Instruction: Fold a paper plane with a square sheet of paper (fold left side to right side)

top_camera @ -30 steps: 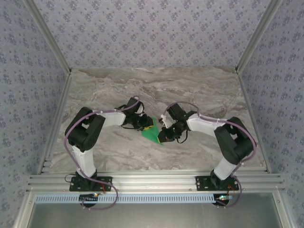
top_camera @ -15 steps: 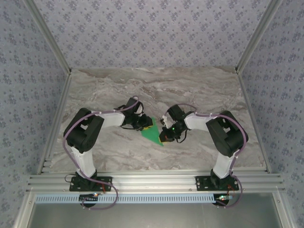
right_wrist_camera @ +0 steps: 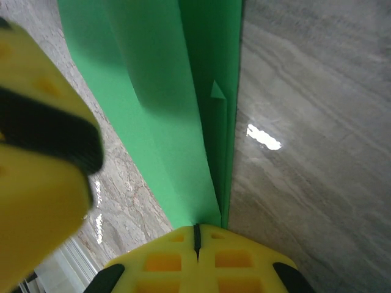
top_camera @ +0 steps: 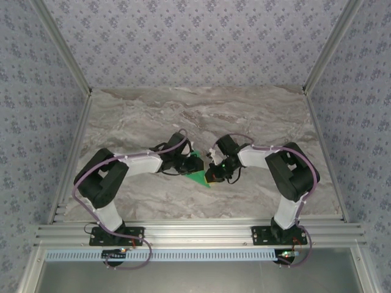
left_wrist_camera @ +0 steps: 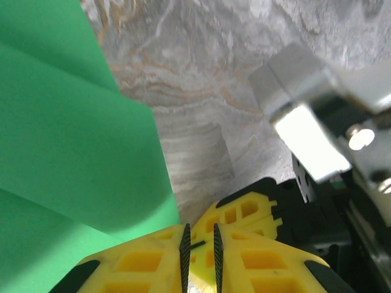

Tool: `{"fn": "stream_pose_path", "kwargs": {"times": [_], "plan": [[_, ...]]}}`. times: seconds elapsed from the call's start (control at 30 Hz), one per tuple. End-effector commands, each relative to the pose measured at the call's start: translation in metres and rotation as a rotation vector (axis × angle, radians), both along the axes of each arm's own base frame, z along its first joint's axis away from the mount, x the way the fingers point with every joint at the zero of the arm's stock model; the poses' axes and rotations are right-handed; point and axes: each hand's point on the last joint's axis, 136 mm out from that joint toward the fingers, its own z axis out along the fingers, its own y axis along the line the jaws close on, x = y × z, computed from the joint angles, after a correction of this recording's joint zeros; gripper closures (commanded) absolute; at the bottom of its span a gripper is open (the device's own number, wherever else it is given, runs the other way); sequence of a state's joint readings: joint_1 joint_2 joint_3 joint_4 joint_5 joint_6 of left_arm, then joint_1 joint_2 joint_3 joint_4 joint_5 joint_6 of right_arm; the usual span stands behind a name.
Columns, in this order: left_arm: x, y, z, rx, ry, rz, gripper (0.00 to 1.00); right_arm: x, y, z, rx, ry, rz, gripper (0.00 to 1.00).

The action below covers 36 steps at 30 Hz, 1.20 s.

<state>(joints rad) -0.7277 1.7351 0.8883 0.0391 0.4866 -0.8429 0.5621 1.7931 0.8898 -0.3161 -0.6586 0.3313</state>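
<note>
Square sheet of paper [top_camera: 198, 178], thin, bright green and partly folded to a point, lies mid-way across the grey marbled tabletop [top_camera: 153, 116], between the two arms. The yellow-fingered right gripper [right_wrist_camera: 197, 229] is clenched on its layered folded edge, probably to anchor the creases so nothing slides. The left gripper [left_wrist_camera: 200, 235] sits close beside the right one, jaws nearly together with a thin slit and no paper seen in it, likely placed to press or catch the loose flap for the fold across
</note>
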Motion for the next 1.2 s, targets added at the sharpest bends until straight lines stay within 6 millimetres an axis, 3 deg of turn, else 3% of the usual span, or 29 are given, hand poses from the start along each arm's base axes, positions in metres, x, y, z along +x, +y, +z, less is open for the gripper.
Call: {"fn": "stream_pose_path", "kwargs": {"times": [0.0, 0.6, 0.83, 1.17], "plan": [[-0.002, -0.009, 0.003, -0.042, -0.014, -0.019, 0.81, -0.013, -0.048, -0.047, -0.252, 0.038, -0.042, 1.0], [-0.004, 0.002, -0.044, 0.063, 0.027, -0.004, 0.84, -0.018, -0.059, -0.052, -0.316, 0.042, -0.03, 1.0], [0.002, 0.017, -0.064, 0.12, 0.048, 0.034, 0.86, -0.023, -0.066, -0.055, -0.359, 0.052, -0.012, 1.0], [0.024, 0.046, -0.075, 0.169, 0.025, 0.07, 0.88, -0.029, -0.073, -0.059, -0.403, 0.066, 0.008, 1.0]]}}
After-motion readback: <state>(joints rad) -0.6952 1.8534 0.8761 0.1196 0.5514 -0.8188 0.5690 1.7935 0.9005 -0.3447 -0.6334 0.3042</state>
